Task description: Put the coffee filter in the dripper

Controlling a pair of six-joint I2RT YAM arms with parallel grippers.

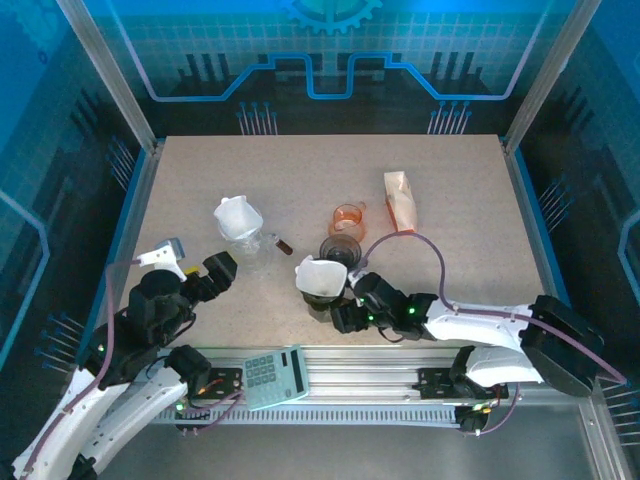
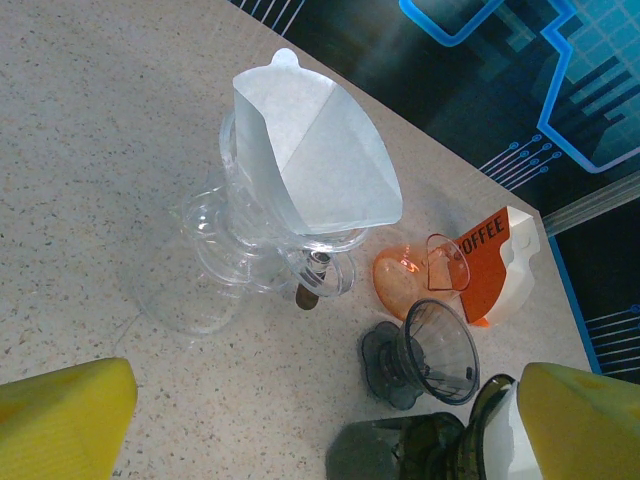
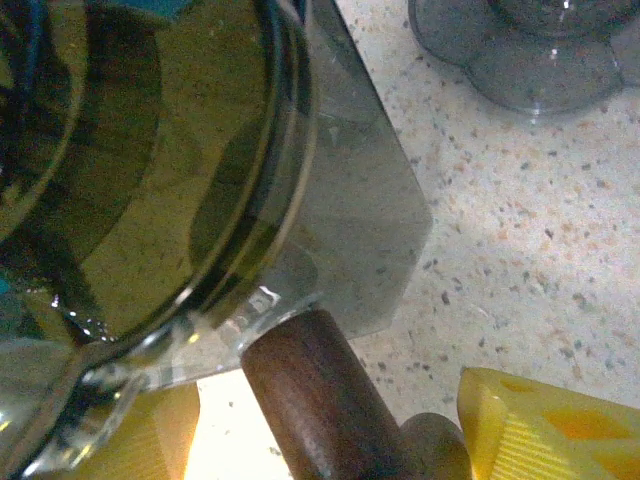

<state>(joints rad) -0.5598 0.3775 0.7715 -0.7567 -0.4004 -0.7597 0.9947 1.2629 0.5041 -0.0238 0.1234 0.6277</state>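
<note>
On the table [image 1: 450,170], a filter [image 1: 237,215] sits in the left dripper [image 2: 330,243], with a glass vessel [image 2: 195,285] just before it. Right of these is the far dripper [image 1: 347,218], the bag [image 1: 400,200] just right of it. Before the far dripper is the middle dripper [image 1: 340,249], and nearer still the near dripper [image 3: 140,150], holding a second filter [image 1: 318,275]. The right gripper [image 1: 338,312] lies at its right, fingers either side of its handle [image 3: 320,400]. A calculator [image 1: 275,378] lies on the front rail [image 1: 400,375].

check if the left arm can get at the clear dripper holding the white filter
Likely yes: the left arm has its jaws wide open, facing the clear dripper, with bare table between and nothing blocking.
</note>
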